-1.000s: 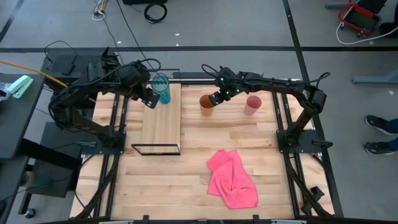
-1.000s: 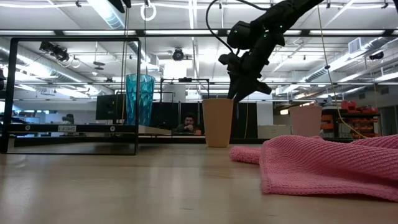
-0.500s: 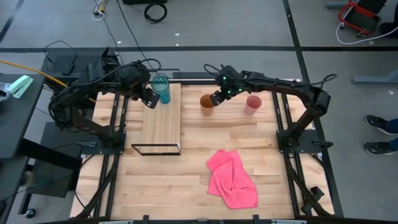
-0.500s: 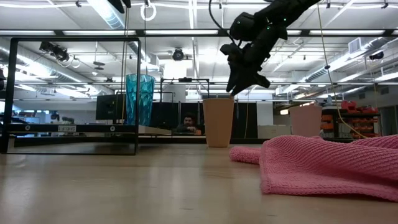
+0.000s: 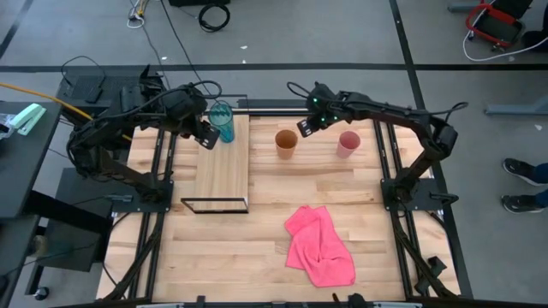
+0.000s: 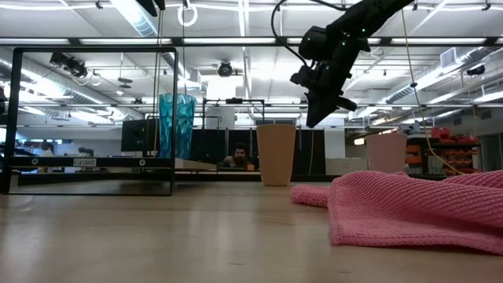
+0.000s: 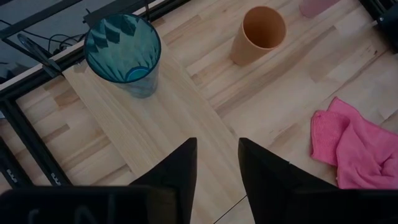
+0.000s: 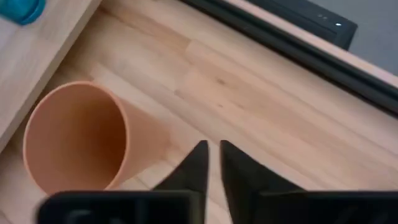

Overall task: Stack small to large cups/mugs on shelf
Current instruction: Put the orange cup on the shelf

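Observation:
The tall teal cup (image 5: 222,121) (image 7: 123,53) stands on its base at the far end of the light-wood shelf (image 5: 221,162). The orange cup (image 5: 286,143) (image 8: 81,137) and the small pink cup (image 5: 348,143) stand upright on the tabletop to the right of the shelf. My left gripper (image 7: 216,149) hovers open over the shelf, just left of the teal cup (image 6: 177,126). My right gripper (image 5: 304,127) (image 8: 213,155) hangs shut in the air above the table. It is just to the far right of the orange cup (image 6: 276,153) and touches nothing.
A crumpled pink cloth (image 5: 321,244) (image 6: 416,208) lies on the near right part of the table. The shelf's black wire frame (image 6: 90,118) rises across the near end of the board. Bare tabletop lies between the shelf and the orange cup.
My right gripper has drawn away from the orange cup's rim, rising a little and moving toward the table's far right. The orange cup has stayed upright where it was. The left arm has kept still.

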You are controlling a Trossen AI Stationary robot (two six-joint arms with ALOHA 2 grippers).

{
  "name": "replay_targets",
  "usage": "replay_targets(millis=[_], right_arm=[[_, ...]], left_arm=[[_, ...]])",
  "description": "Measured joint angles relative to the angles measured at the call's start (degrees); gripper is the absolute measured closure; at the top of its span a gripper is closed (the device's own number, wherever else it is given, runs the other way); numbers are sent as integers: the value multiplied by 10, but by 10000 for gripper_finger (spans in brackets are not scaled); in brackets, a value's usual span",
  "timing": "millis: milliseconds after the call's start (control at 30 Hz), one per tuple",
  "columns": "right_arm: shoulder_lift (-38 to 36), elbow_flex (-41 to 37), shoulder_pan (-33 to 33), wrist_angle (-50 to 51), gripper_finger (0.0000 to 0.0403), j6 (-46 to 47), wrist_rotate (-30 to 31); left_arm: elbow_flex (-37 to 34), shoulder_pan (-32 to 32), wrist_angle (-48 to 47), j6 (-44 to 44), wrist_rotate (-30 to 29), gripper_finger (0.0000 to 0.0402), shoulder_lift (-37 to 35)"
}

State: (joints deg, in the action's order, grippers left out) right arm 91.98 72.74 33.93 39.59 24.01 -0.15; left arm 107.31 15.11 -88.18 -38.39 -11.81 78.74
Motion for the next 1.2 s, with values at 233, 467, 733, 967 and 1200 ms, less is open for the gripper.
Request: replay_targets(millis=[233,467,733,967,1200], right_arm=[[0,-50,1,-31,398,-17,-21],[0,-84,-15,-118,400,-2,-46],[0,-83,-18,-129,401,16,-46],[4,-82,-41,-145,402,41,-48],[36,-82,-76,-172,402,60,-41]], left_arm=[[0,0,0,0,0,284,0],[0,0,0,0,0,281,0],[0,0,1,-2,0,289,0],[0,0,1,-10,-1,284,0],[0,0,1,-12,-2,291,0]])
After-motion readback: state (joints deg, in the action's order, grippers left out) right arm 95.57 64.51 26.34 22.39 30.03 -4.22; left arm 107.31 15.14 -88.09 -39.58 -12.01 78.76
